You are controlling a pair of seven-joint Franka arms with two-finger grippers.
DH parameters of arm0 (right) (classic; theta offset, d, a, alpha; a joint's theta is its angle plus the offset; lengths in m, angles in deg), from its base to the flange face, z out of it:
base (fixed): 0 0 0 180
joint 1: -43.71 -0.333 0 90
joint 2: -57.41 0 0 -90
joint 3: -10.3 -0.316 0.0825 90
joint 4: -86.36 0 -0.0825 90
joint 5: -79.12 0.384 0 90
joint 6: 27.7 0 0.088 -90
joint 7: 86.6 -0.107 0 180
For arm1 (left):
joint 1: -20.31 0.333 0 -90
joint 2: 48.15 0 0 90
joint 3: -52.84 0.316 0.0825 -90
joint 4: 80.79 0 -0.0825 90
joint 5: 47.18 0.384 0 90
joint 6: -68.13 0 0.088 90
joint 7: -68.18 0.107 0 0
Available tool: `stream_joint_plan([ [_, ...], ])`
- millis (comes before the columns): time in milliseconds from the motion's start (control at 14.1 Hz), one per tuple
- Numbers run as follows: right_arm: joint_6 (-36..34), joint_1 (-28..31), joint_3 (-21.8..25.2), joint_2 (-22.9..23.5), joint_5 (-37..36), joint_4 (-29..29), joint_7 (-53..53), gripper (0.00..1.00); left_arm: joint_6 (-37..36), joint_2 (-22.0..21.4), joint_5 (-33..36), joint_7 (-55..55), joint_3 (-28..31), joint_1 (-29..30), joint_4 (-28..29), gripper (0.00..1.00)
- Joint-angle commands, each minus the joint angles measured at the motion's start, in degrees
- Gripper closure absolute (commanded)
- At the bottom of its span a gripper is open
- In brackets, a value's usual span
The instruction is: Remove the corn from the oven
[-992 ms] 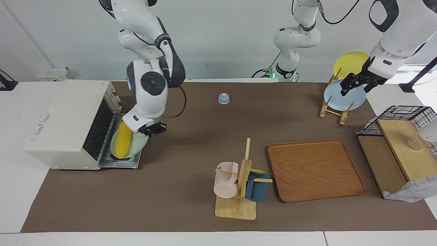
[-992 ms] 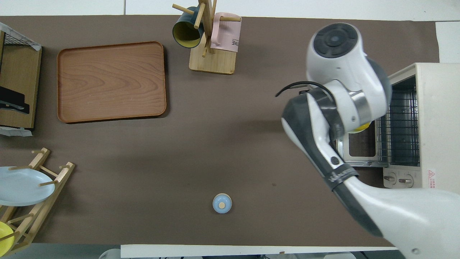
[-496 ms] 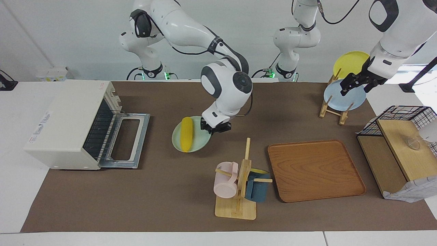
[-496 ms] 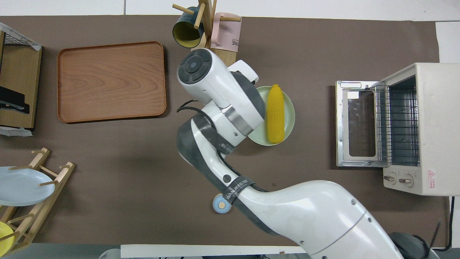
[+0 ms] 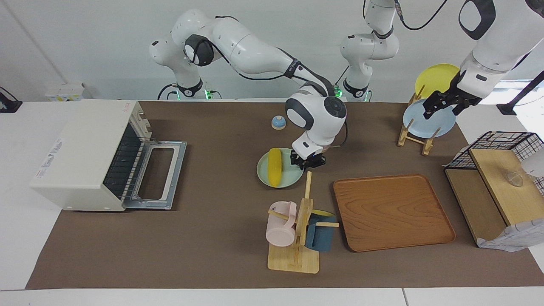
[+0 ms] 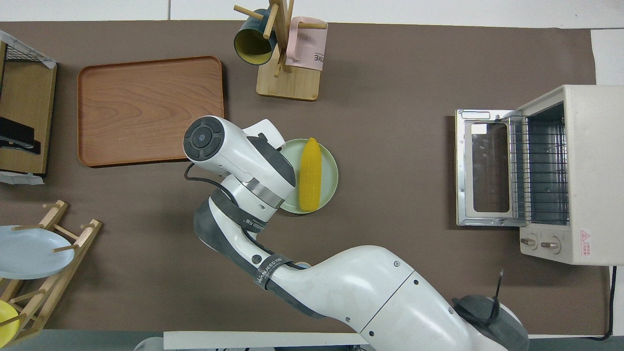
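Note:
The corn (image 5: 275, 167) lies on a pale green plate (image 5: 291, 177) in the middle of the table, between the mug stand and the small blue bell; it also shows in the overhead view (image 6: 310, 174) on the plate (image 6: 329, 170). My right gripper (image 5: 307, 162) is shut on the plate's rim at the side toward the left arm's end. I cannot tell whether the plate rests on the table. The oven (image 5: 85, 148) stands at the right arm's end with its door (image 5: 160, 178) folded down and its wire rack (image 6: 541, 170) bare. My left gripper (image 5: 443, 105) waits over the plate rack.
A mug stand (image 5: 297, 229) with a pink and a blue mug stands just farther from the robots than the plate. A wooden tray (image 5: 393, 212) lies beside it. A rack holds a blue plate (image 5: 428, 121) and a yellow plate (image 5: 435, 76). A wire basket (image 5: 497, 146) stands at the left arm's end.
My right gripper has carried the green plate with the corn out of the oven and across the table toward the left arm's end. The left arm has not moved.

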Motion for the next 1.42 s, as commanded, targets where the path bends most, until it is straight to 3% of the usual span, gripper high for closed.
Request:
stream_joint_plan([
  [0,4.9,1.0,-0.6,-0.4,2.1,-2.3,-0.7,0.35,0.0,-2.3,1.0,0.2,-0.1,0.1,3.5,0.00],
  [142,4.1,2.4,0.3,-5.7,1.7,-2.3,0.4,0.34,5.5,-5.1,0.8,-0.5,-0.6,-0.8,10.1,0.00],
  [213,1.2,5.7,0.5,-9.6,1.6,0.7,3.5,0.34,11.0,-7.9,0.5,-2.1,-0.8,-2.1,16.0,0.00],
  [283,-1.1,9.5,0.5,-14.2,1.6,6.3,8.8,0.37,17.1,-10.1,-0.9,-4.4,-0.7,-5.4,22.6,0.00],
  [425,0.9,16.7,0.5,-25.5,1.6,23.3,18.3,0.49,26.9,-8.6,-1.4,-11.7,-0.8,-13.6,28.8,0.00],
  [567,8.0,22.0,0.5,-33.7,1.6,39.5,24.2,0.72,37.2,0.3,-1.4,-23.3,-0.7,-24.4,28.4,0.00],
  [709,14.3,27.0,0.6,-36.9,1.5,50.2,29.9,0.92,44.5,11.0,-1.3,-36.2,-0.6,-33.9,22.4,0.00],
  [850,16.0,31.4,0.7,-37.7,0.7,54.1,37.2,1.00,45.3,17.8,-1.3,-41.6,-0.7,-38.0,15.7,0.00],
  [992,17.2,32.7,0.7,-36.1,-2.9,56.2,37.3,1.00,46.0,23.7,-1.3,-46.5,-0.6,-41.4,10.7,0.00],
  [1205,17.9,33.8,0.6,-34.0,-10.2,56.4,37.6,1.00,48.1,26.8,-1.4,-47.5,-0.6,-42.3,8.9,0.02],
  [1276,18.0,34.2,0.6,-33.8,-11.1,56.7,37.5,1.00,48.7,27.4,-1.3,-48.1,-0.6,-42.3,8.9,0.13],
  [1346,19.0,34.3,0.6,-33.4,-11.2,57.4,37.5,1.00,48.4,27.5,-1.3,-48.3,-0.6,-42.4,9.1,0.60],
])
